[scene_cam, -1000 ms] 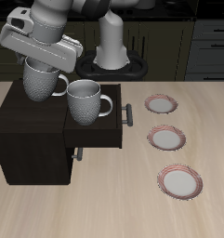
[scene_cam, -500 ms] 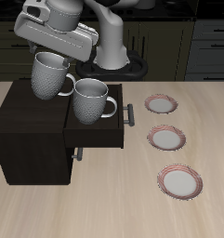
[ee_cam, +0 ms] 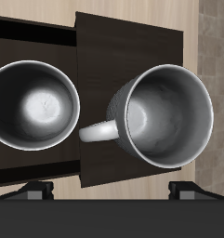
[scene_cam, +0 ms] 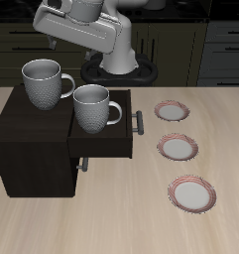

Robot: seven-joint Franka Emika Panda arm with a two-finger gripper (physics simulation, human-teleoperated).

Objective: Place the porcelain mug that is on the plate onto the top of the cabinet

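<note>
The porcelain mug point(scene_cam: 42, 82) stands upright on top of the dark cabinet point(scene_cam: 27, 149), free of my gripper. My gripper point(scene_cam: 63, 42) hangs open and empty a little above it. In the wrist view the mug point(ee_cam: 164, 112) sits on the cabinet top point(ee_cam: 104, 56), its handle towards the drawer, and my fingertips point(ee_cam: 30, 191) stand wide apart. A look-alike mug point(scene_cam: 95, 107) stands in the open drawer point(scene_cam: 106, 149); it also shows in the wrist view point(ee_cam: 34, 102). Three red-rimmed plates point(scene_cam: 178, 148) lie bare; I cannot tell which one held the mug.
The drawer sticks out from the cabinet with its grey bar handle point(scene_cam: 138, 121) towards the plates. The other two plates point(scene_cam: 174, 111) point(scene_cam: 193, 192) lie farther back and nearer the front edge. My arm's base point(scene_cam: 121, 62) stands at the table's back.
My gripper set the mug down on the cabinet top, let go of it and rose up and back. The mug in the drawer shifted a little to the right, then back left.
</note>
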